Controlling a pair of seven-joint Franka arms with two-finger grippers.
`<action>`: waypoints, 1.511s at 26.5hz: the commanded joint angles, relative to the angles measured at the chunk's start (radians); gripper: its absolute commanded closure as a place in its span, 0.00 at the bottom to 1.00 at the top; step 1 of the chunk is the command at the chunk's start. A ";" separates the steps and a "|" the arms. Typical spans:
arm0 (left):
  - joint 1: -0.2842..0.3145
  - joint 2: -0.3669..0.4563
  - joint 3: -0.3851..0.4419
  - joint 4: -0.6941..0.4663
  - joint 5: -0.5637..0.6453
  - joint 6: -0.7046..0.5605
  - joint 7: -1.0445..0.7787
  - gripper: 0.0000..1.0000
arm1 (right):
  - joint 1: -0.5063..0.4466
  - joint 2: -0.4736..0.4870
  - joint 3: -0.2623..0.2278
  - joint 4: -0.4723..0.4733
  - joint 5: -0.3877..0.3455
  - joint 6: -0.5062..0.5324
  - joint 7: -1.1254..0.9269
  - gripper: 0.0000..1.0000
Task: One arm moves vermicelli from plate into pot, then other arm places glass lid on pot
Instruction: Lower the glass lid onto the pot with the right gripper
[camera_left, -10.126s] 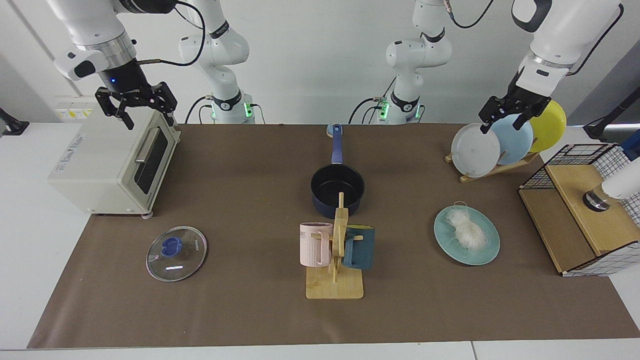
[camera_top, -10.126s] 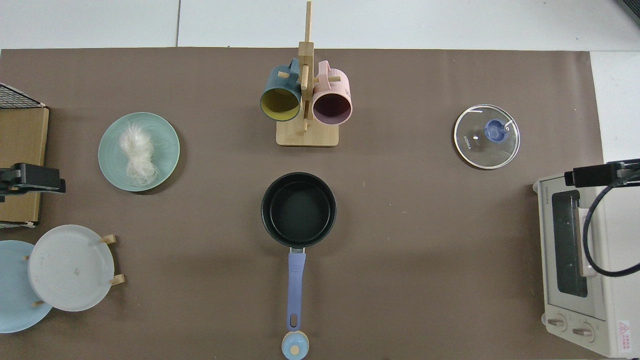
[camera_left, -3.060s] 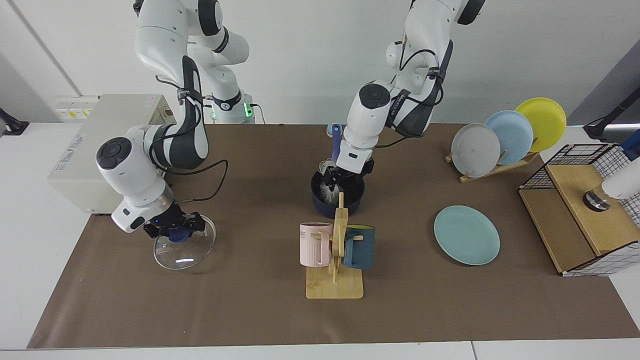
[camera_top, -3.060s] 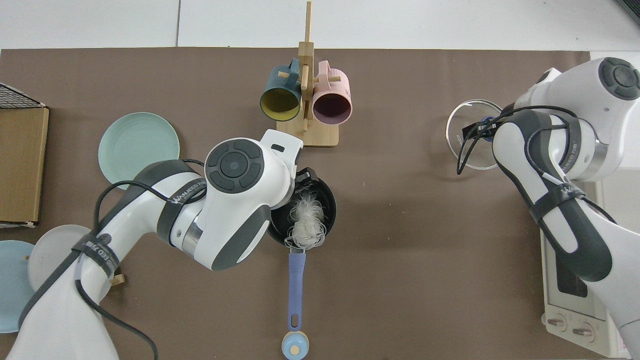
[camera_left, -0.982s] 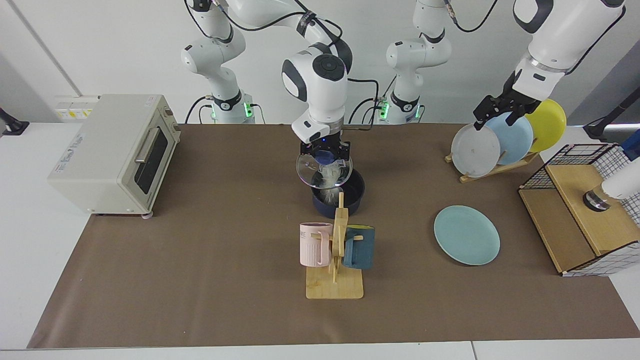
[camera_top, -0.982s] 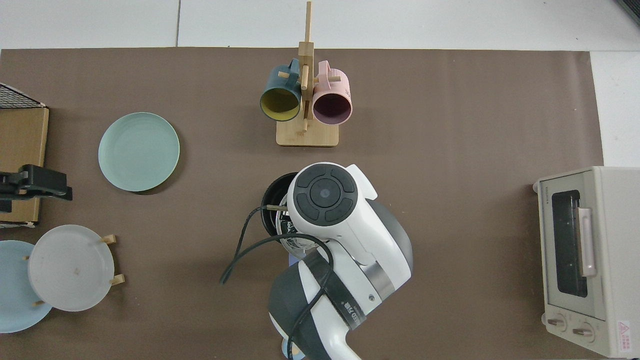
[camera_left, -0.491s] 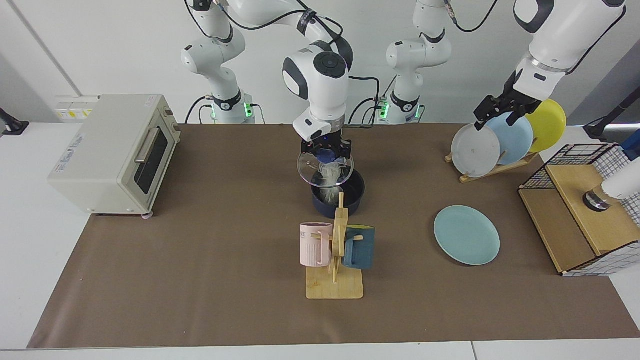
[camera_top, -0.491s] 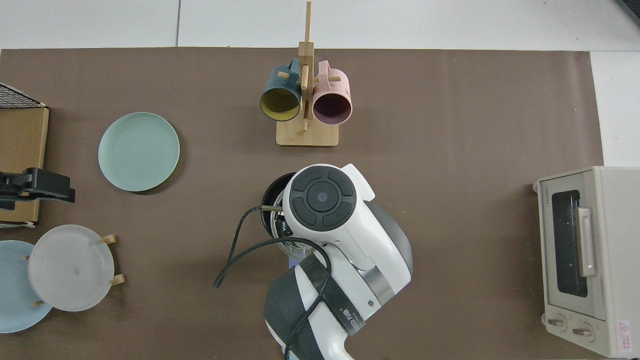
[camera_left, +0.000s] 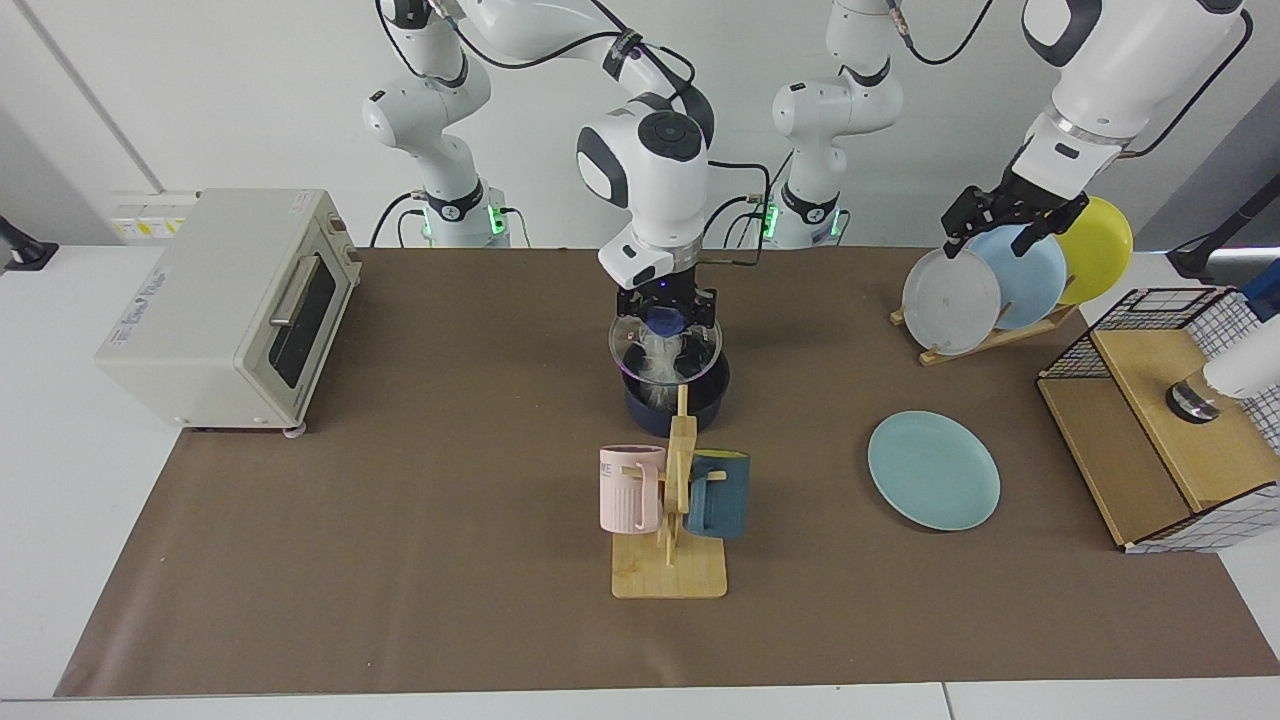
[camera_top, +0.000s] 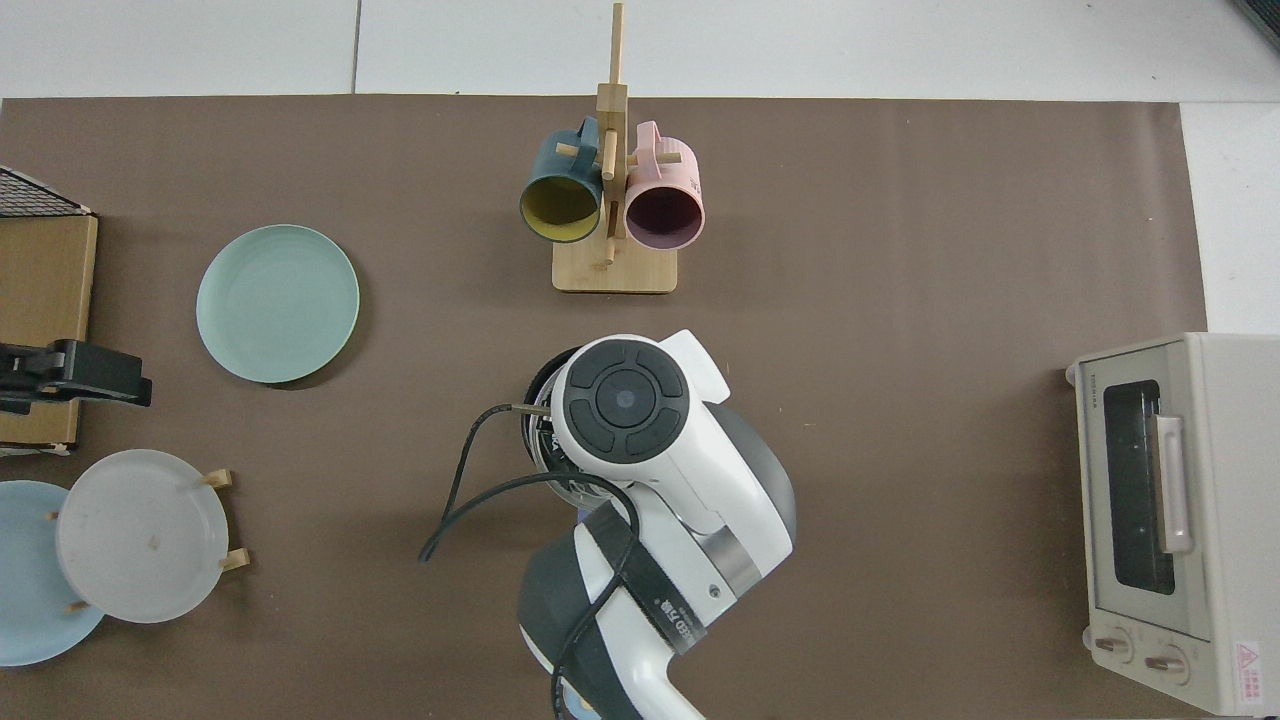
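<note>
- Vermicelli (camera_left: 657, 352): inside the pot (camera_left: 712, 390), at worktop (camera_left: 450, 500) centre.
- Glass lid (camera_left: 664, 352): just above the pot's rim, knob clenched by the right gripper (camera_left: 665, 312).
- Plate (camera_left: 934, 470): bare, at 3 o'clock from the pot.
- Left gripper (camera_left: 1008, 212): waiting above the plate rack (camera_left: 985, 340), fingers released.

glass lid (camera_left: 664, 348): clear glossy glass
pot (camera_left: 705, 392): dark matt
mug stand (camera_left: 677, 520): pale wood
worktop (camera_left: 450, 500): matt brown paper
plate (camera_left: 933, 470): smooth teal
</note>
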 joint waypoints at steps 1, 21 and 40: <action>-0.011 -0.016 0.005 -0.016 -0.003 0.014 0.012 0.00 | 0.008 -0.005 0.004 -0.050 -0.020 0.069 0.034 1.00; -0.010 -0.018 0.007 -0.016 -0.003 0.014 0.012 0.00 | 0.020 0.032 0.004 -0.092 -0.024 0.228 0.049 1.00; -0.010 -0.018 0.007 -0.016 -0.003 0.014 0.012 0.00 | 0.028 0.146 0.004 0.069 -0.070 0.081 0.052 1.00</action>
